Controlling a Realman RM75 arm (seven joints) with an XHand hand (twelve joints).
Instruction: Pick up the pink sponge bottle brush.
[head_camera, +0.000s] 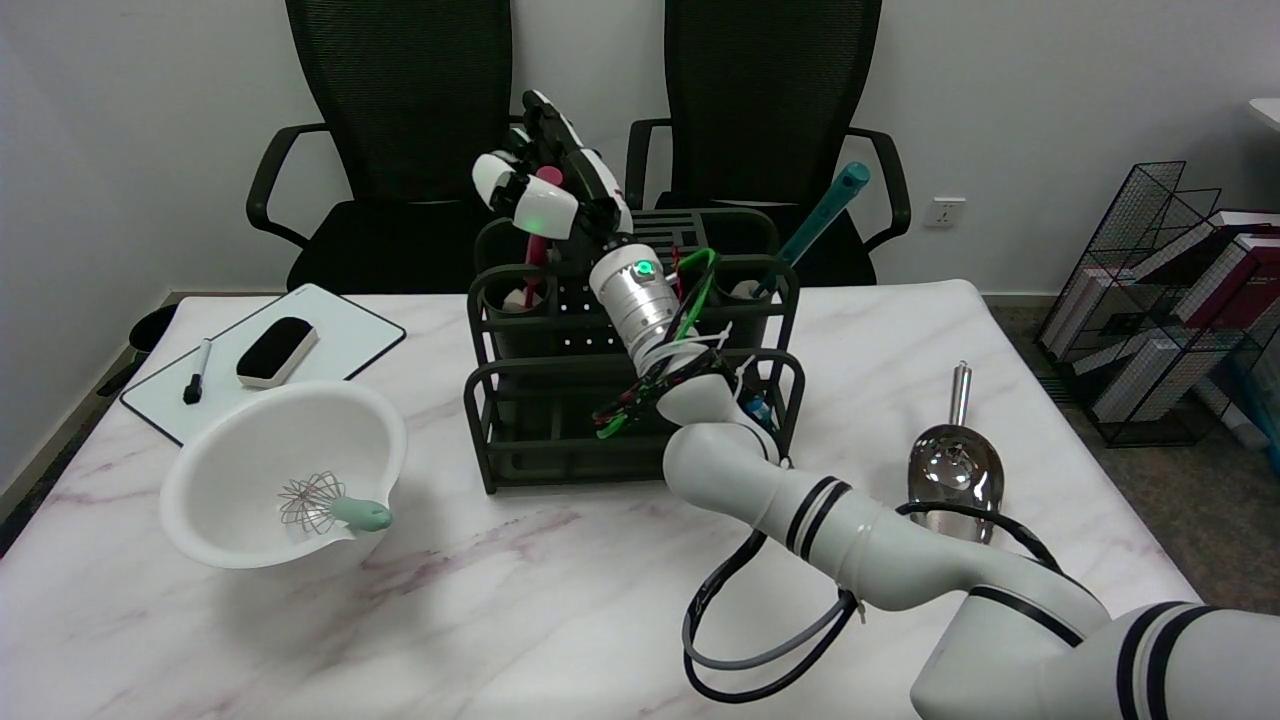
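One hand (545, 185), my right, has its fingers open beside the pink brush handle (540, 225), which stands in the dark rack's (560, 400) rear left cup. I judge the grasp not yet made; next I need to close on the handle, then a straight upward lift, clear of that rack's rim.
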